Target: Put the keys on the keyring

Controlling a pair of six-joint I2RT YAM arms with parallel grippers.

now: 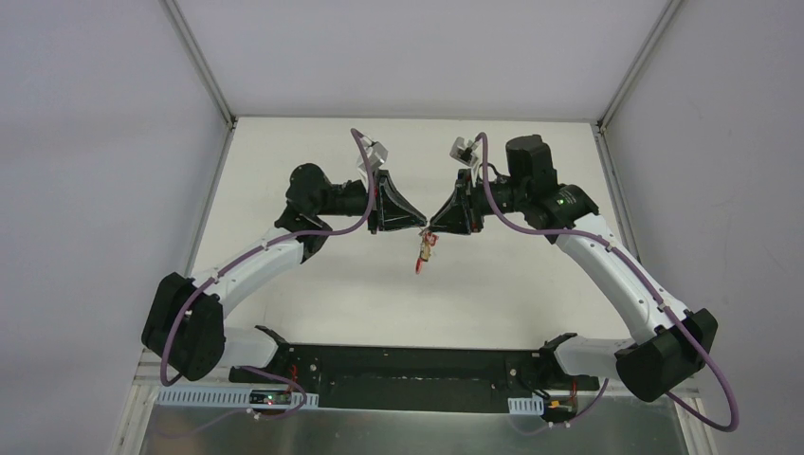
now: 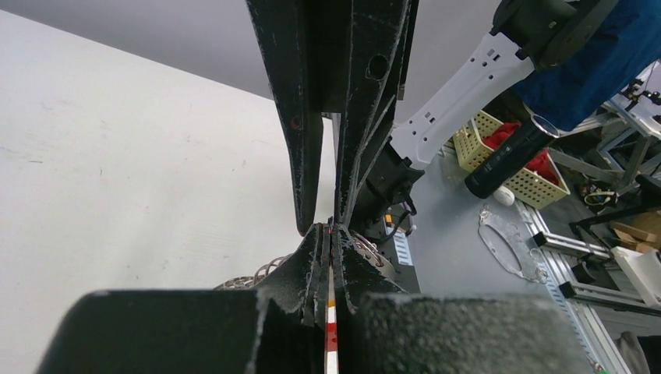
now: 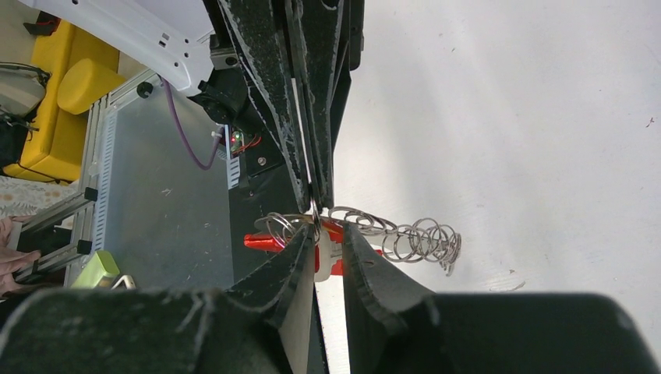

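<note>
Two grippers meet tip to tip above the middle of the table in the top view. The left gripper point(image 1: 420, 226) comes in from the left and the right gripper point(image 1: 434, 227) from the right. A small red and gold bunch point(image 1: 421, 256) hangs straight down just under the spot where they touch. It is too small here to tell what is what.

In the left wrist view, the left gripper's fingers are pressed together on a thin strip point(image 2: 330, 343) that runs up the middle between them. The right gripper points at it from the side, with its fingers a little apart.

In the right wrist view, the red part of the keyring point(image 3: 331, 263) sits in the gap between the right gripper's fingers — I cannot tell if they squeeze it. A string of small wire loops point(image 3: 409, 238) lies sideways, trailing off to the right. The left gripper's closed tip comes in to the ring from the side — so both arms are just as near. The next move looks like a tiny push along that line.
</note>
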